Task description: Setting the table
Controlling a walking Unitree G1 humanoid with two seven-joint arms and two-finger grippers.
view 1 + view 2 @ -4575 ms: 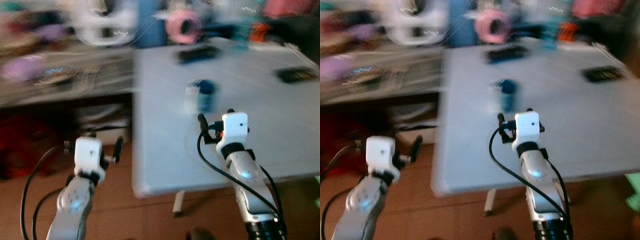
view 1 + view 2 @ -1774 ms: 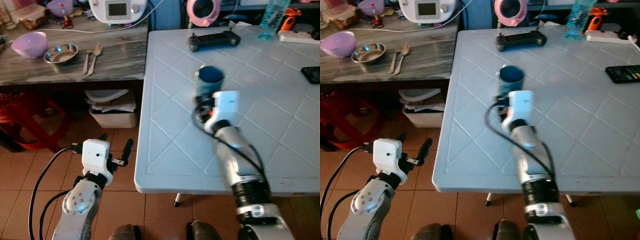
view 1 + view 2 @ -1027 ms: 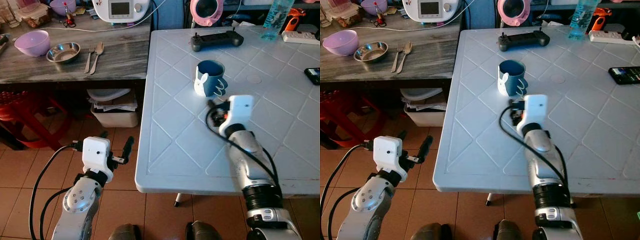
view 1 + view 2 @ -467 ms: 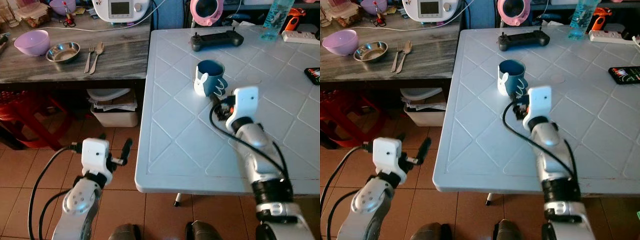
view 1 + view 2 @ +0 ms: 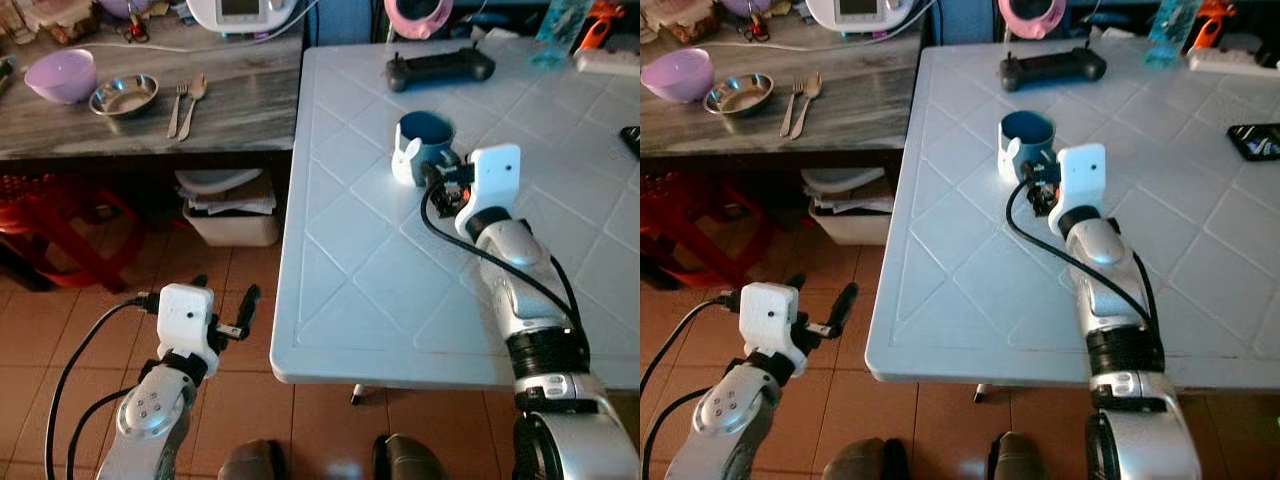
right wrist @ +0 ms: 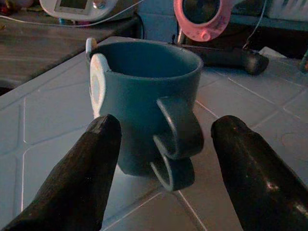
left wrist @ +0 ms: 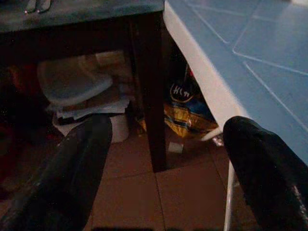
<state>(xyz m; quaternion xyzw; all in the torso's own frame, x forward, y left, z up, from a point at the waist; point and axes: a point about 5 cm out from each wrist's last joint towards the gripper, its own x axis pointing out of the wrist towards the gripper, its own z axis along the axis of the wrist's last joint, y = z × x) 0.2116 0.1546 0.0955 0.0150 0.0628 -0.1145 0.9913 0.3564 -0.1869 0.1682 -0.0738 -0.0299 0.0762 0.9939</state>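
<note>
**Right gripper open at the blue mug**

The blue ceramic mug with white rabbit ears (image 6: 144,101) stands upright on the white plastic diamond-patterned table (image 5: 350,290). The right gripper (image 6: 161,144) faces its handle, 2 black fingers spread wide on either side, not touching. The left gripper (image 7: 163,159) hangs open beside the table edge, holding nothing.

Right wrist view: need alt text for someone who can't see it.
A blue mug stands upright on a white table, handle toward the camera, framed between the right gripper's two open black fingers, which do not touch it. Behind it lie a black game controller and a pink round object.
</note>
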